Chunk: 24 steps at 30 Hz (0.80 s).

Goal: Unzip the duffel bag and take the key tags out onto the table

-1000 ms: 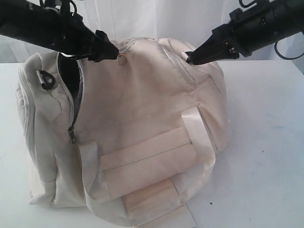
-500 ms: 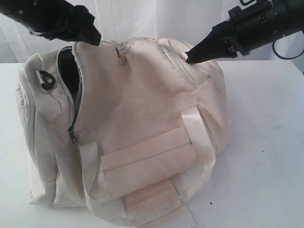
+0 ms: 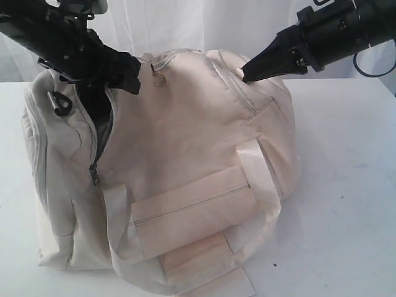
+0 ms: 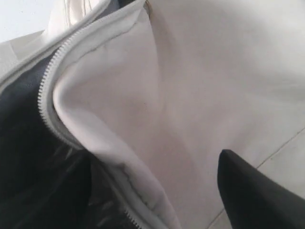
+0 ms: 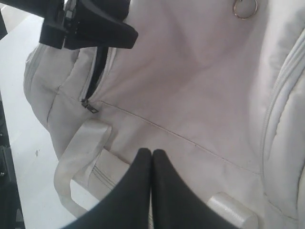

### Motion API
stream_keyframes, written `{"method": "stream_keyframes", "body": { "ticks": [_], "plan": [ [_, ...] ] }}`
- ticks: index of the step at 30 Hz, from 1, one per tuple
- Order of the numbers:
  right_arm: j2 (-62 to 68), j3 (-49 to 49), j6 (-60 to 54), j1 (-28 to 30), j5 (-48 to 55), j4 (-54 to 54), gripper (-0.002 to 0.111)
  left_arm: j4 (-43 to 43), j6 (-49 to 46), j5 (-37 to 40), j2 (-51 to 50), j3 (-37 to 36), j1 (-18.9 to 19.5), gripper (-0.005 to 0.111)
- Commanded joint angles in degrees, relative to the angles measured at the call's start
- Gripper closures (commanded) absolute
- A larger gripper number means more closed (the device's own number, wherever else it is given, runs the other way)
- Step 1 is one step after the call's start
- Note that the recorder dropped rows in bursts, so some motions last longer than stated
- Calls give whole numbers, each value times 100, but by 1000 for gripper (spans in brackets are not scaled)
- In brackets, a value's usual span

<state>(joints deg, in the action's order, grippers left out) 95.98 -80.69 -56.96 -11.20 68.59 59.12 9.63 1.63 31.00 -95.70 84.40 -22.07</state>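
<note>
The bag (image 3: 198,142) sat slumped on the counter (image 3: 346,185). Its zipped front pocket (image 3: 192,207) faced me, and a pale strap (image 3: 263,179) looped down beside it. Along the bag's left end the main zip (image 3: 99,133) stood partly undone. The gap showed dark lining (image 4: 28,143), and the pull (image 3: 94,178) hung low on the side. A small metal ring (image 3: 159,78) lay on the cloth near the top, and a black strap ring (image 3: 60,102) stuck out at the left shoulder.

The left fingers (image 3: 127,73) were at the top of that opening, standing apart. One black finger showed outside over the pale cloth, just beside the loose flap (image 4: 95,119) with its zip edge. I could not pick out the other against the dark lining.

Across the top of the bag, well apart from them, the right fingers (image 3: 245,73) were pressed tight together into a single point. Their tip was clear of the cloth in front of the bag's right shoulder, near a short white webbing tab (image 5: 231,212).
</note>
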Motion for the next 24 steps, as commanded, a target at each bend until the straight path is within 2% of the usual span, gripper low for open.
{"method": "stream_keyframes", "body": {
  "ticks": [1, 10, 12, 15, 24],
  "plan": [
    [-41, 23, -80, 27, 58, 79, 108, 310, 50, -268, -58, 28, -19, 32],
    [-41, 23, -85, 27, 58, 91, 108, 620, -15, -300, -332, 28, -19, 32],
    [-41, 23, -85, 27, 58, 91, 108, 645, -15, -328, -332, 28, -19, 37],
    [-41, 23, -85, 27, 58, 101, 108, 645, -15, -328, -332, 28, -19, 51],
    [-41, 23, -85, 27, 58, 101, 108, 645, -15, -314, -118, 28, -19, 107]
  ]
}}
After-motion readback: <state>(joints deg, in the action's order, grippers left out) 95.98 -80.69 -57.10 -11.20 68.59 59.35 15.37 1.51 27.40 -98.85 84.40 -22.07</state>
